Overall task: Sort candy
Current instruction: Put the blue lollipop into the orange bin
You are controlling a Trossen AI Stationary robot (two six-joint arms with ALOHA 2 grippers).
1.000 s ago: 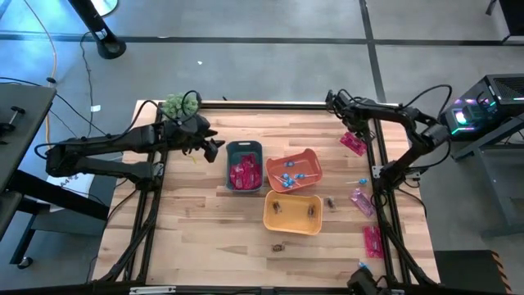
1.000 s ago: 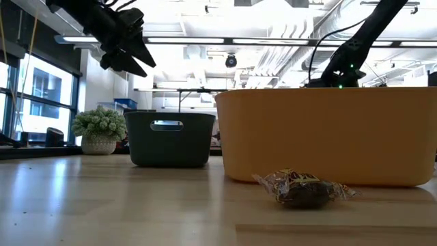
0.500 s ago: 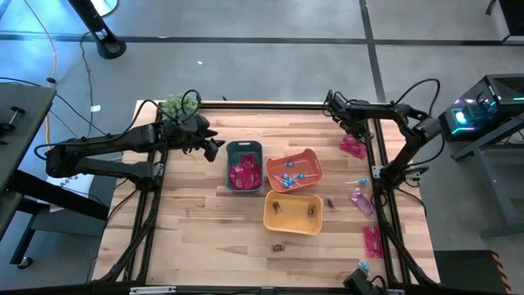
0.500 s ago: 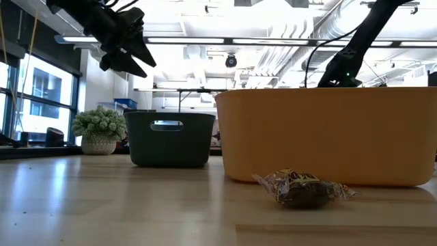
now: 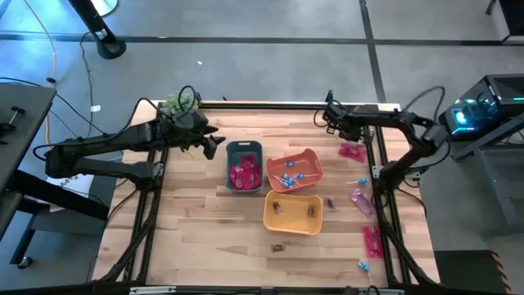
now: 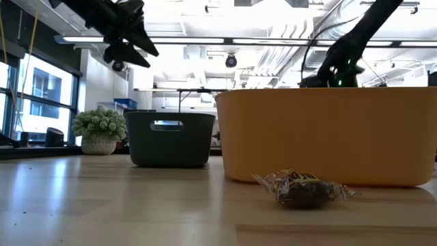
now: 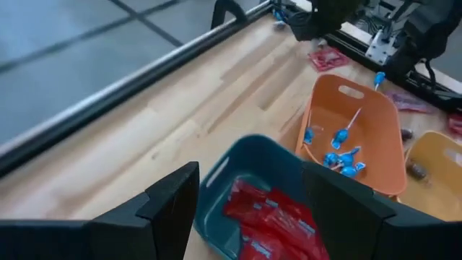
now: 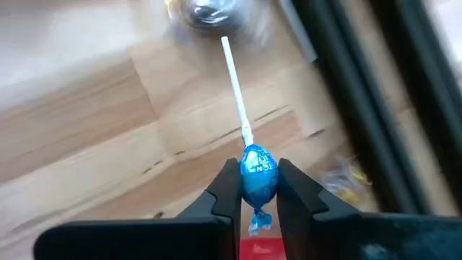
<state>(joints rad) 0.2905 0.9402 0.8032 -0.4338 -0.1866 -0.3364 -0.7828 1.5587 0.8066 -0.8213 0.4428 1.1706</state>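
Shifted inward from the table's far right edge since a second ago: right gripper (image 8: 258, 189), fingers now pinched on a blue lollipop (image 8: 258, 175), stick pointing away. Raised to the left of the grey-blue bin (image 5: 244, 165): left gripper (image 5: 214, 145), fingers spread wide, holding nothing.

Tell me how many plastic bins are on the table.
3, clustered mid-table: the grey-blue bin holding pink-red packets, the orange bin beside it holding blue lollipops, and the yellow bin in front of the orange one holding brown pieces. None looks hidden.
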